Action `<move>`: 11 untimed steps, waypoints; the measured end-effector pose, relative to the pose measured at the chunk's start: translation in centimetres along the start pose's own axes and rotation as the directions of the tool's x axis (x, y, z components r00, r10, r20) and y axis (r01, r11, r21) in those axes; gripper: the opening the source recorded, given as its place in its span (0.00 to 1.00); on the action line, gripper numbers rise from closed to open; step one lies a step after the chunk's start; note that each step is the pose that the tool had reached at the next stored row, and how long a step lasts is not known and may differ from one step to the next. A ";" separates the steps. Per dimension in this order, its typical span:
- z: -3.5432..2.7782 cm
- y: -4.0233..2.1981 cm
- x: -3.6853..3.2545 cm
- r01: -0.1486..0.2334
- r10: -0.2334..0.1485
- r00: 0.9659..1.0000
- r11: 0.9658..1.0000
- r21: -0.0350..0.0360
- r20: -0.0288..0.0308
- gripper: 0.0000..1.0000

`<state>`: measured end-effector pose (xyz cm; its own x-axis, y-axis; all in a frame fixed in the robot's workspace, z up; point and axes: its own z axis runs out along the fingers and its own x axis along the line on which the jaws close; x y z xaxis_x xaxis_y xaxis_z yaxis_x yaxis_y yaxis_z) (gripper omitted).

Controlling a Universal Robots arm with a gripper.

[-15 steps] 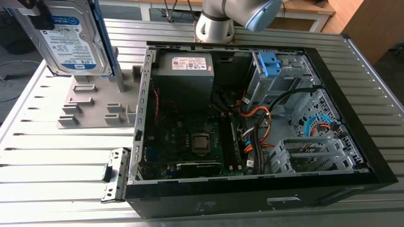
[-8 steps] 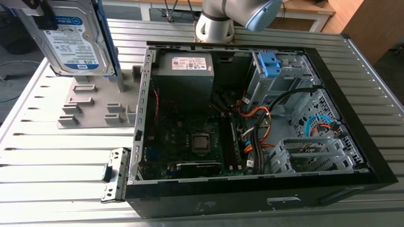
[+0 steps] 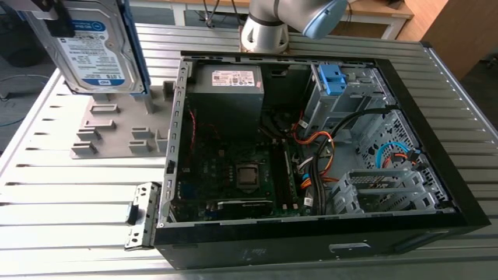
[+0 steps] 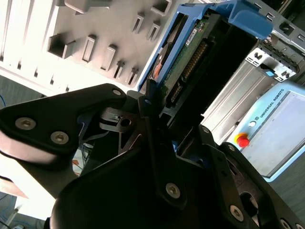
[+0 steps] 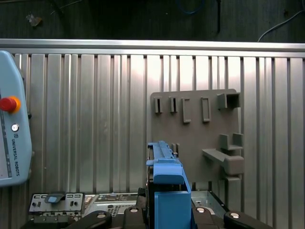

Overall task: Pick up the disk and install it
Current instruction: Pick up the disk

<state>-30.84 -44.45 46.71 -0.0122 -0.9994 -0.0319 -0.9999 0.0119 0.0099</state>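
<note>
The disk (image 3: 101, 52), a silver drive with a white-and-blue label in a blue plastic bracket, hangs upright at the exterior view's far left, lifted clear of the grey slotted holder plate (image 3: 116, 131). My gripper (image 3: 56, 23) is shut on its top edge. In the second wrist view the black fingers (image 4: 152, 114) clamp the disk (image 4: 190, 57) by its bracket, with the green circuit board side showing. In the first wrist view the bracket's blue edge (image 5: 167, 191) stands between the gripper's black parts (image 5: 167, 217), above the holder plate (image 5: 195, 129).
The open black computer case (image 3: 459, 198) lies on the slatted metal table, with a grey power-supply box (image 3: 227, 87), a drive cage with a blue latch (image 3: 330, 79) and loose cables inside. The arm's base (image 3: 265, 32) stands behind it. A teach pendant (image 5: 12, 138) lies on the table.
</note>
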 end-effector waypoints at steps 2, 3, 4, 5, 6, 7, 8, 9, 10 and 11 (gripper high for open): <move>0.01 -0.08 0.00 0.000 0.000 1.000 1.000 0.000 0.000 0.36; 0.00 -0.12 0.00 0.000 0.000 1.000 1.000 0.000 0.000 0.36; 0.00 -0.16 0.00 0.000 0.000 1.000 1.000 0.000 0.000 0.36; 0.00 -0.19 0.00 0.000 0.000 1.000 1.000 0.000 0.000 0.36; 0.00 -0.23 0.00 0.000 0.000 1.000 1.000 0.000 0.000 0.36; 0.00 -0.27 0.00 0.000 0.000 1.000 1.000 0.000 0.000 0.36; 0.00 -0.31 0.00 0.000 0.000 1.000 1.000 0.000 0.000 0.36; 0.00 -0.35 0.00 0.000 0.000 1.000 1.000 0.000 0.000 0.36; 0.00 -0.38 0.00 0.000 0.000 1.000 1.000 0.000 0.000 0.36; 0.00 -0.42 0.00 0.000 0.000 1.000 1.000 0.000 0.000 0.36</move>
<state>-30.43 -44.45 46.70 -0.0122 -0.9994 -0.0319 -0.9999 0.0119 0.0099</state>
